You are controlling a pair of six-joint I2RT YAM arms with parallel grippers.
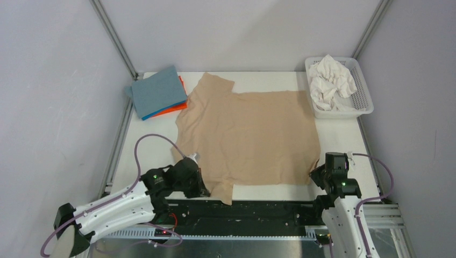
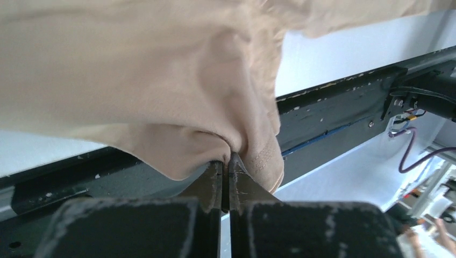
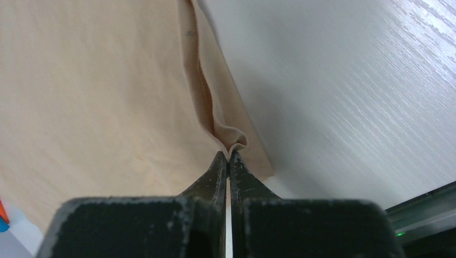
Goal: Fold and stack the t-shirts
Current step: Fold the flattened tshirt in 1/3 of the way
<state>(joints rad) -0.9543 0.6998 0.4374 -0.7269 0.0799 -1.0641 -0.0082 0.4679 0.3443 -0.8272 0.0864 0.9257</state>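
A tan-beige t-shirt (image 1: 253, 137) lies spread flat across the middle of the table. My left gripper (image 1: 203, 188) is shut on its near left edge, where the cloth (image 2: 161, 97) bunches over the fingertips; the gripper (image 2: 228, 160) pinches a fold of it. At the near right corner my right gripper (image 1: 316, 173) is also shut on the shirt, with a small pleat of hem (image 3: 234, 138) caught at the tips of the gripper (image 3: 228, 156). Folded grey-blue (image 1: 157, 91), bright blue and orange (image 1: 175, 109) t-shirts sit stacked at the back left. A crumpled white t-shirt (image 1: 330, 80) fills the basket.
A white slotted plastic basket (image 1: 365, 99) stands at the back right corner. A black rail (image 1: 253, 209) runs along the table's near edge between the arm bases. Grey walls and metal frame posts enclose the table on three sides.
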